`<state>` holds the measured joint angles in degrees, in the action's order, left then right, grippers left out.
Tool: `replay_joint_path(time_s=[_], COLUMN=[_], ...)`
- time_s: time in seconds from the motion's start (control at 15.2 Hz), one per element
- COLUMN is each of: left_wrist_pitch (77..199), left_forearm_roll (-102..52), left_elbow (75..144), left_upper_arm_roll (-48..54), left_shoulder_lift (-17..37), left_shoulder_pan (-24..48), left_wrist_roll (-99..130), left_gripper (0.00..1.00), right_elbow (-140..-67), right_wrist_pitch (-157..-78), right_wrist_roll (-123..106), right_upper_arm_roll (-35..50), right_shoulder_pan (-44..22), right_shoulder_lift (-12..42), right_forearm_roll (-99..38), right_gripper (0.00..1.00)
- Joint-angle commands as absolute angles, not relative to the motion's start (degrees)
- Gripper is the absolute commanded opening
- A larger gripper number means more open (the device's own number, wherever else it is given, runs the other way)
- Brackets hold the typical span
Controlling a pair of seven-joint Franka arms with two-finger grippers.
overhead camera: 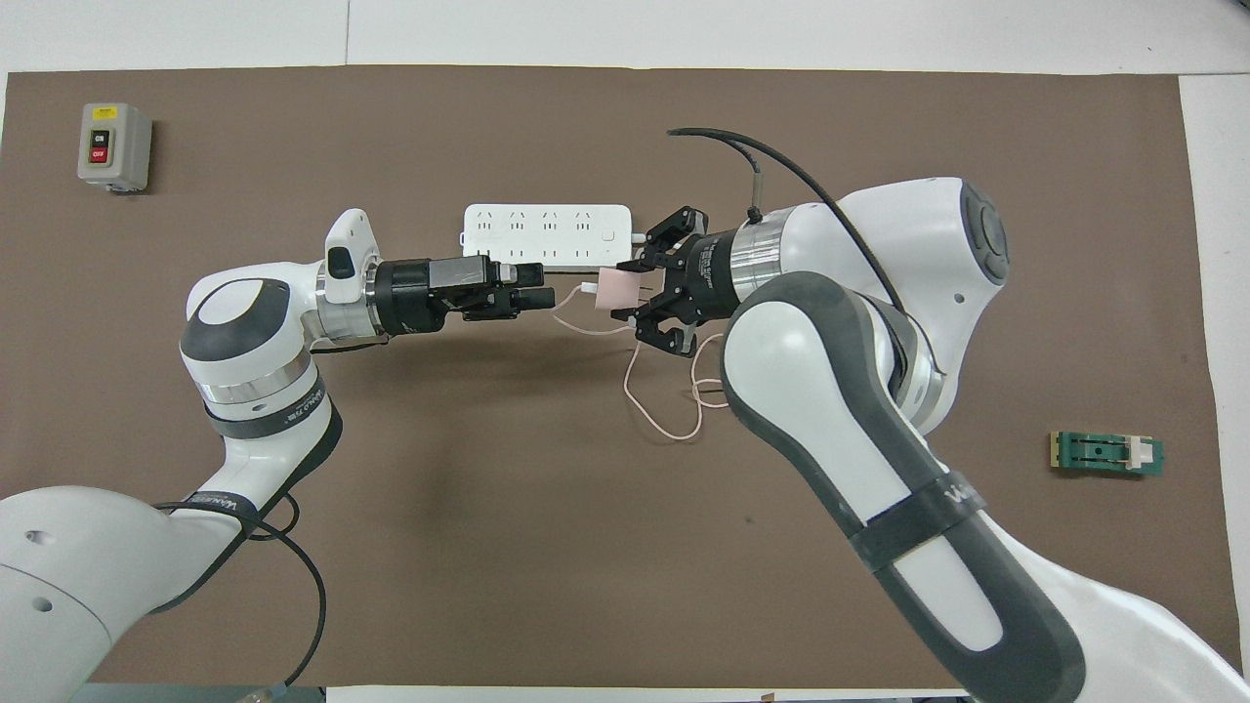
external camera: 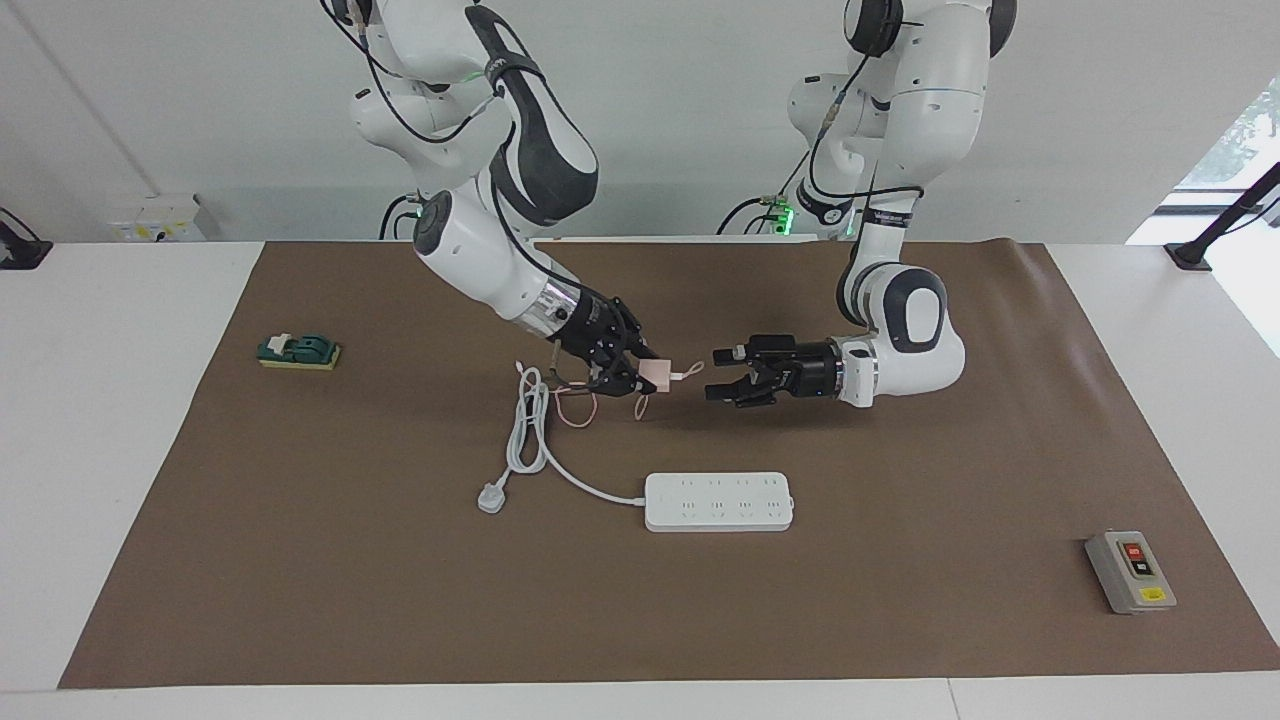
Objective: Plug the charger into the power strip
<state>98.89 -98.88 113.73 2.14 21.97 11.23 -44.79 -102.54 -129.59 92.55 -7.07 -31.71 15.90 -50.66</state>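
A brown mat covers most of a white table, with a pale wall at the robots' end.

The right arm reaches low toward the middle of the mat. The right gripper is clamped on the charger, a small pink cube held in the air. Its thin pink cable hangs down from the gripper and loops on the mat below.

The left arm lies nearly level, wrist turned inward. The left gripper has its fingers spread, holding nothing. It points straight at the charger with a small gap between them.

The power strip lies flat on the mat, farther from the robots than both grippers and clear of them. Its thick white cord runs toward the right arm's end, bunched below the right gripper and ending in a white plug.

A grey switch box sits near the mat's corner at the left arm's end. A green block sits near the mat's edge at the right arm's end. Both lie well apart from the grippers, with bare mat between.
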Motion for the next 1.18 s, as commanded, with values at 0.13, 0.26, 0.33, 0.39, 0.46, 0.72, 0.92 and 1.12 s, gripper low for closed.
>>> replay_joint_path(time_s=[0.13, 0.26, 0.33, 0.39, 0.46, 0.72, 0.92, 1.12], left_wrist_pitch=[101.1, 101.1, 101.1, 101.2, 101.4, 101.3, 101.4, 101.5], left_forearm_roll=[-100.9, -100.9, -100.8, -100.8, -100.6, -100.3, -100.2, -100.2], left_elbow=[113.2, 113.2, 113.3, 113.2, 113.2, 114.0, 114.1, 114.1], left_upper_arm_roll=[1.5, 1.5, 1.5, 1.4, 1.4, 1.3, 1.3, 1.4], left_shoulder_lift=[22.7, 22.7, 22.7, 22.7, 22.7, 22.7, 22.7, 22.7], left_shoulder_pan=[13.0, 13.0, 12.9, 12.9, 12.9, 12.7, 12.7, 12.7], left_wrist_roll=[-46.3, -46.3, -46.3, -46.6, -47.2, -48.1, -48.9, -48.9], left_gripper=[1.00, 1.00, 1.00, 1.00, 1.00, 1.00, 1.00, 1.00], right_elbow=[-100.8, -100.8, -100.7, -100.5, -100.5, -98.2, -95.6, -95.5], right_wrist_pitch=[-131.9, -132.0, -131.8, -131.7, -131.5, -129.4, -127.0, -127.4], right_wrist_roll=[92.1, 93.2, 93.3, 93.3, 93.3, 93.0, 92.9, 92.9], right_upper_arm_roll=[-6.9, -6.9, -6.9, -6.9, -6.9, -7.0, -7.0, -7.0], right_shoulder_pan=[-35.5, -35.9, -35.9, -35.8, -35.3, -33.6, -33.2, -33.3], right_shoulder_lift=[18.2, 18.3, 18.3, 18.3, 18.4, 19.6, 21.5, 21.9], right_forearm_roll=[-52.2, -52.1, -52.0, -52.0, -51.7, -49.8, -48.6, -48.7], right_gripper=[0.00, 0.00, 0.00, 0.00, 0.00, 0.00, 0.00, 0.00])
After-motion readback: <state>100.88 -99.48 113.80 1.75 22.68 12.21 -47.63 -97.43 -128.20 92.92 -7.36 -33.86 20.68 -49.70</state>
